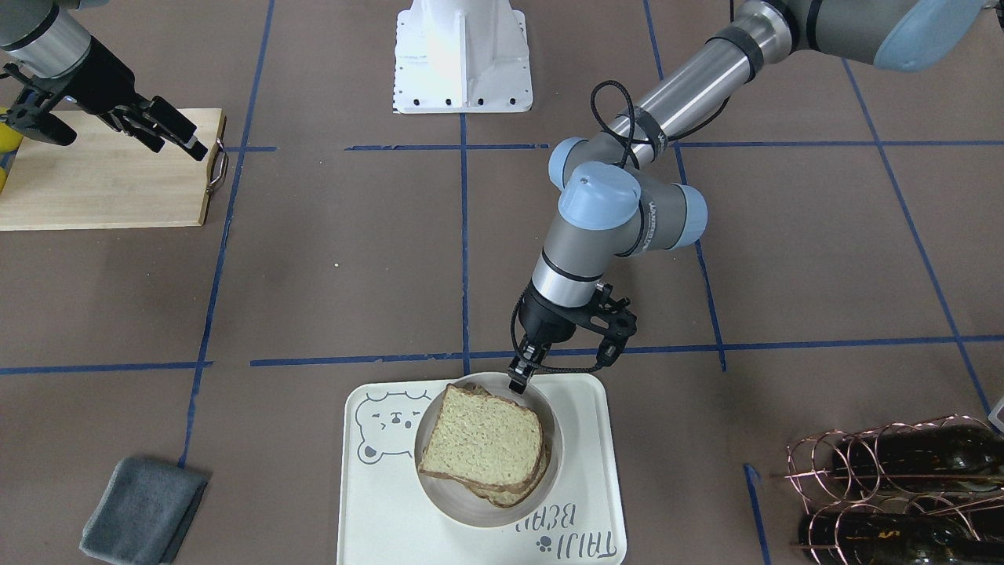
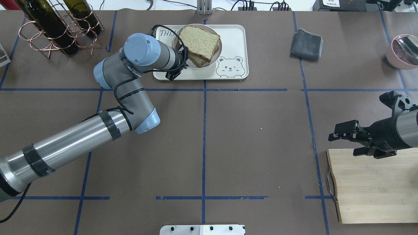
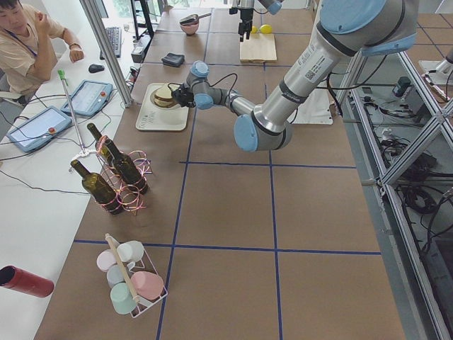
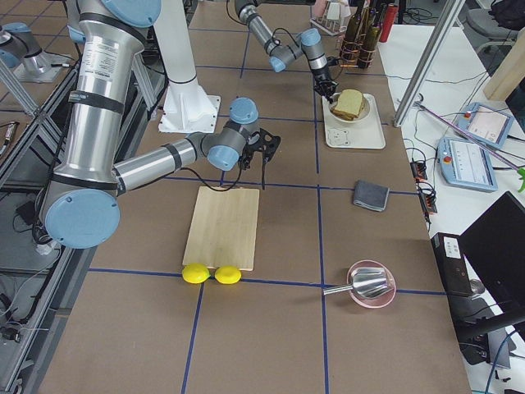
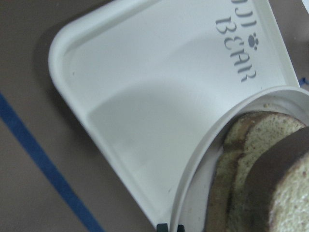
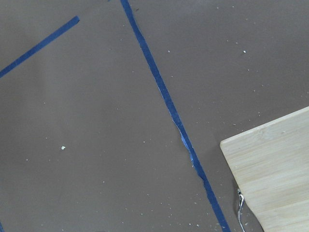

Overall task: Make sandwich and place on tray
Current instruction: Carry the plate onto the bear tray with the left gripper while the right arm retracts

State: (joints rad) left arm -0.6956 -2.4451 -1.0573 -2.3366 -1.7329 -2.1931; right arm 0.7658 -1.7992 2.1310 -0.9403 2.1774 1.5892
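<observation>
The sandwich [image 1: 482,439], tan brown-crusted bread slices stacked, lies on a small round white plate [image 1: 455,504] that is held just above the cream bear tray [image 1: 584,439]. The egg is hidden between the slices. My left gripper [image 1: 518,384] is at the plate's rim on the robot's side, shut on it. The left wrist view shows the fingertips [image 5: 164,227] close together at the plate's rim [image 5: 203,159], with the bread [image 5: 251,169] beside them and the tray [image 5: 145,96] beneath. In the overhead view the sandwich [image 2: 197,40] and tray [image 2: 232,42] lie at the far middle. My right gripper [image 2: 344,143] is open and empty above the cutting board's corner.
A light wooden cutting board [image 2: 372,186] lies near the robot's right, with two lemons [image 4: 212,273] at its end. A folded grey cloth [image 2: 307,39] lies right of the tray. A copper rack with wine bottles [image 2: 55,26] stands far left. A pink bowl [image 2: 403,52] is far right.
</observation>
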